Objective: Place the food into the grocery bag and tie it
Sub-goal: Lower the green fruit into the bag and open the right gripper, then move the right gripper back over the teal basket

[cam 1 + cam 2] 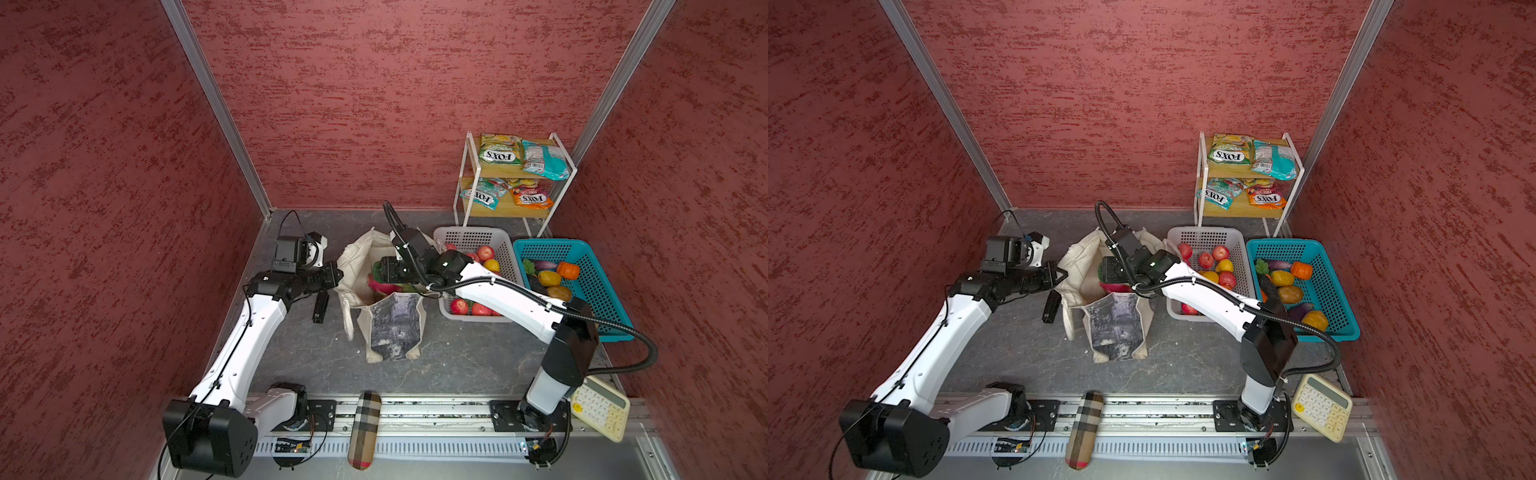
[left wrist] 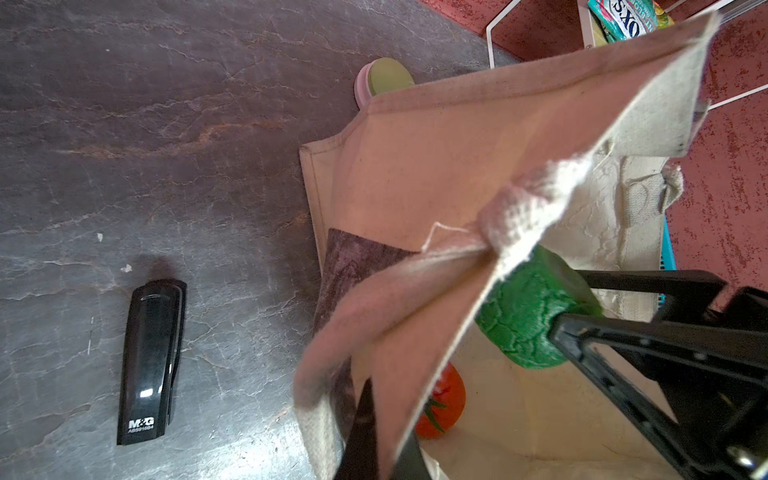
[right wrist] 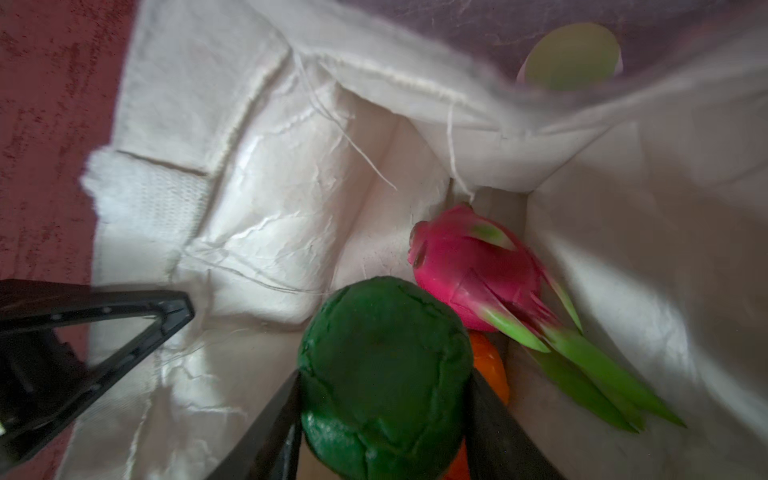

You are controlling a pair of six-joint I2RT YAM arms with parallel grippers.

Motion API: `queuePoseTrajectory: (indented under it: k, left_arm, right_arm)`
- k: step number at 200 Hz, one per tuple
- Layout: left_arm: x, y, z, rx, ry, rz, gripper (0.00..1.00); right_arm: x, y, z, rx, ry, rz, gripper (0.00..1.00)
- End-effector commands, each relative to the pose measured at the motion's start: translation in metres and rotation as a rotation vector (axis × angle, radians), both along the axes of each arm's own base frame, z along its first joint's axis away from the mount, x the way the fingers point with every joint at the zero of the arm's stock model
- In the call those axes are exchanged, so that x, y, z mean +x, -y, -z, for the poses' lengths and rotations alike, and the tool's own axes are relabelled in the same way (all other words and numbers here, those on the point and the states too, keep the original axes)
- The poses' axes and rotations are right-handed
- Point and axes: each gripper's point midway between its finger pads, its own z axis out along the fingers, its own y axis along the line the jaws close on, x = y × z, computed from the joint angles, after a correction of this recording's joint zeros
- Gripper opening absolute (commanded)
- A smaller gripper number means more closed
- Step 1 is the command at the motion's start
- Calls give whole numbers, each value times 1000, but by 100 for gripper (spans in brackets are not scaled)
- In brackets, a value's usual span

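in both top views the grocery bag (image 1: 359, 259) is seen standing open on the table (image 1: 457, 357), between the two arms. its rim is pinched by the left gripper (image 1: 338, 277), and the right gripper (image 1: 379, 272) is set down inside its mouth.

in the left wrist view the cloth edge is seen clamped flat between the left jaws, so the mouth is held wide. a tomato (image 2: 442, 399) lies at the bottom.

in the right wrist view a green fruit (image 3: 382, 365) is clamped between the right jaws, just above a dragon fruit (image 3: 465, 266) lying inside.

the filling step is judged to be in hand. next, the green fruit is to be released low in the bag and the arm drawn out without the rim being snagged. more food is left in the white basket (image 1: 469, 241) and blue basket (image 1: 590, 266), and tying is not yet begun.
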Motion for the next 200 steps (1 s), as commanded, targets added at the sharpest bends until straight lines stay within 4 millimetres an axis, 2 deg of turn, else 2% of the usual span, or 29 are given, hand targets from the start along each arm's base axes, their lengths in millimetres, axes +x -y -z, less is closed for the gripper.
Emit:
queuePoseTrajectory:
  k: [1, 30, 43, 49, 53, 57, 95, 129, 149, 172, 200]
  left_arm:
    - [-1, 2, -7, 0, 38, 11, 0]
    - [-1, 2, -8, 3, 40, 11, 0]
    - [-1, 2, -8, 1, 39, 12, 0]
    - [-1, 2, -8, 2, 40, 11, 0]
    - [-1, 2, -8, 2, 40, 12, 0]
    - [-1, 2, -8, 2, 40, 11, 0]
    - [-1, 2, -8, 2, 42, 11, 0]
    - [-1, 3, -9, 2, 44, 13, 0]
    - [-2, 4, -8, 3, 41, 18, 0]
    - [-2, 4, -9, 6, 46, 17, 0]
    - [-2, 4, -9, 6, 47, 17, 0]
  right_arm:
    - [5, 3, 11, -48, 10, 15, 54]
    - [5, 4, 17, -68, -3, 20, 57]
    - [6, 5, 16, -75, -1, 25, 67]
    - [6, 5, 16, -78, 2, 24, 73]
    - [6, 5, 16, -79, 2, 25, 95]
    - [7, 6, 15, -80, 3, 26, 99]
    - [5, 8, 3, -87, 10, 25, 99]
    - [6, 24, -38, -104, 87, 46, 99]
    - [6, 47, -68, -142, 156, 93, 99]
    - [1, 81, -102, -204, 254, 144, 99]
    - [-7, 126, -130, -264, 363, 212, 99]
